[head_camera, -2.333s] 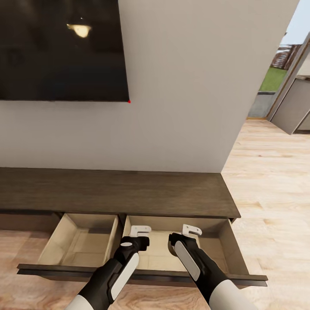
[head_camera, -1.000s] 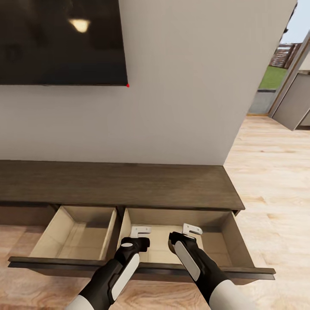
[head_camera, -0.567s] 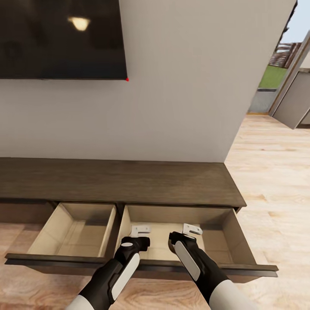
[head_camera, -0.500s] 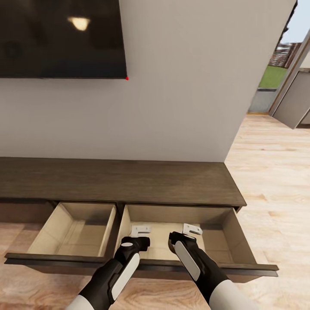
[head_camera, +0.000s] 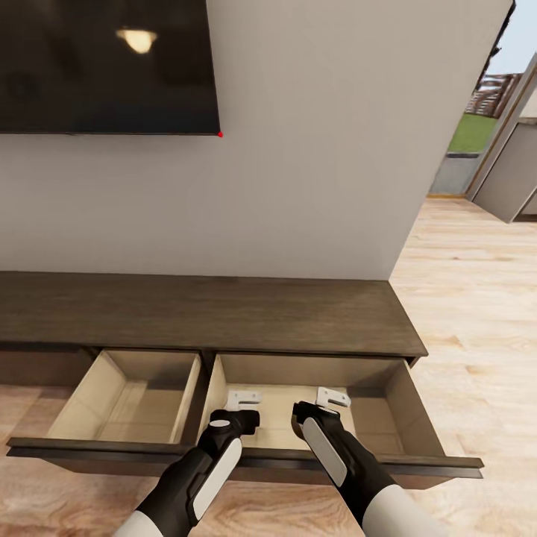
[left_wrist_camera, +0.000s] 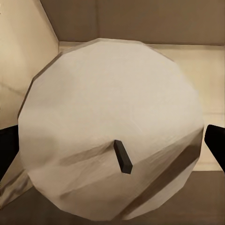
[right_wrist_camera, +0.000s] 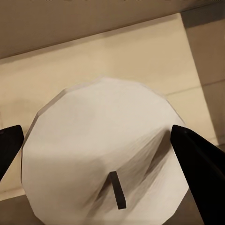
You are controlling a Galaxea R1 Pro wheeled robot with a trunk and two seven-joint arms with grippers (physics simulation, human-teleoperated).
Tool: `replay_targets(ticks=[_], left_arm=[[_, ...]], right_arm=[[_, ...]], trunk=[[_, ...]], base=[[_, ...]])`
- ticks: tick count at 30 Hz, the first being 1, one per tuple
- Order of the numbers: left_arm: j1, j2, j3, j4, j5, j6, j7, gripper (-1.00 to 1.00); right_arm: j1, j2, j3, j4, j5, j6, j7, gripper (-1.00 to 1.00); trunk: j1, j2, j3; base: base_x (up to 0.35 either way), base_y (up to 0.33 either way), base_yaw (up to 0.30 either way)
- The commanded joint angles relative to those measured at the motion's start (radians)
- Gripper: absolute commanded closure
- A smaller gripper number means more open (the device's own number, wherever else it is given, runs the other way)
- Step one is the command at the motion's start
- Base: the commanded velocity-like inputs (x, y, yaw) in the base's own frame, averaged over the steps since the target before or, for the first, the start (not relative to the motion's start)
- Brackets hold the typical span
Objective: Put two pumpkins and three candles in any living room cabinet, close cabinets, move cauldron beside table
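Note:
The long dark-brown cabinet (head_camera: 224,313) stands against the wall with two drawers pulled out. Both my grippers hang over the right drawer (head_camera: 399,406), pointing down into it. In the left wrist view a stubby grey-beige candle (left_wrist_camera: 108,108) with a dark wick sits between the black fingers (left_wrist_camera: 7,150), so the left gripper (head_camera: 242,400) is shut on it. The right gripper (head_camera: 332,397) is likewise shut on a second candle (right_wrist_camera: 101,140), with a black finger (right_wrist_camera: 199,168) on each side. Beneath both candles lies the drawer's pale floor.
The left drawer (head_camera: 112,399) is open and looks bare inside. A dark TV screen (head_camera: 104,67) hangs on the wall above the cabinet. Wooden floor (head_camera: 477,313) runs to the right toward a doorway with greenery outside.
The whole picture has shifted a little, so the camera moved slightly down. Both grippers keep their candles over the right drawer.

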Motion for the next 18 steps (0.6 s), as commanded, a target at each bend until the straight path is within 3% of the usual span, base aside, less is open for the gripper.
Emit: replay_targets(ticks=[1,12,13,18], left_arm=[[-0.001,0.0,-0.003,-0.001,0.01,0.002,0.01,1.0],[-0.001,0.001,-0.003,-0.002,0.01,0.002,0.01,1.0],[-0.001,0.001,-0.003,-0.002,0.01,0.002,0.01,1.0],[-0.001,0.001,-0.003,-0.002,0.01,0.002,0.01,1.0]], right_arm=[[-0.001,-0.001,0.003,-0.001,-0.005,0.004,-0.007,1.0],[-0.001,-0.001,0.002,-0.001,-0.006,0.004,-0.008,1.0],[-0.001,-0.001,0.001,-0.001,-0.006,0.004,-0.008,-1.0],[-0.001,0.0,0.001,-0.001,-0.006,0.004,-0.007,-1.0]], trunk=[[0.0,0.0,-0.001],[0.0,0.0,-0.001],[0.0,0.0,-0.001],[0.0,0.0,-0.001]], base=[[0.047,0.0,0.0],[0.03,0.0,0.0],[0.0,0.0,0.0],[0.0,0.0,0.0]])
